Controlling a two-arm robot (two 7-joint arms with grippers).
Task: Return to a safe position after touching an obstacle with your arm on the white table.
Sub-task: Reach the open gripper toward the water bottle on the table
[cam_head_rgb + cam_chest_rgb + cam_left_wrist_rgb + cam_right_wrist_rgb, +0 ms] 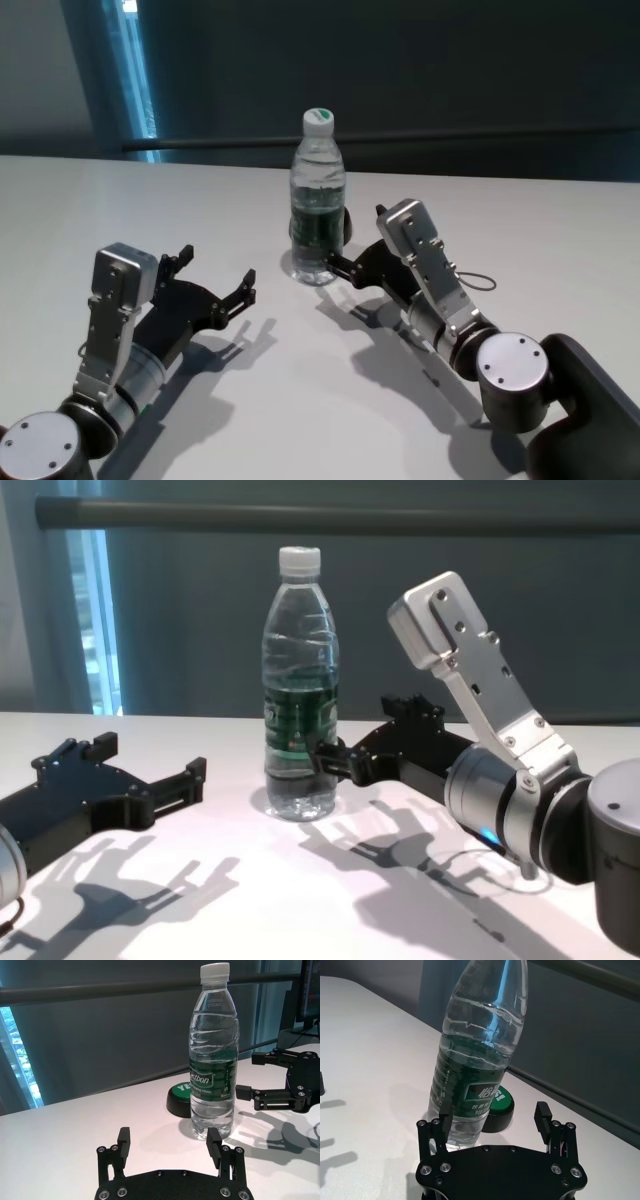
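Observation:
The obstacle, a clear water bottle (318,200) with a white cap and dark green label, stands upright on the white table (100,200). My right gripper (358,240) is open, low over the table just right of the bottle. One fingertip (321,752) lies against the bottle's lower side, touching or nearly so. The right wrist view shows the bottle (475,1060) in front of one finger (443,1122), not between the two. My left gripper (217,268) is open and empty, apart from the bottle at its front right. In the left wrist view the bottle (212,1075) stands beyond the left gripper (169,1136).
A small black rounded lump with a green top (180,1097) sits on the table right behind the bottle; it also shows in the right wrist view (500,1107). A dark wall and a rail (300,515) run behind the table's far edge.

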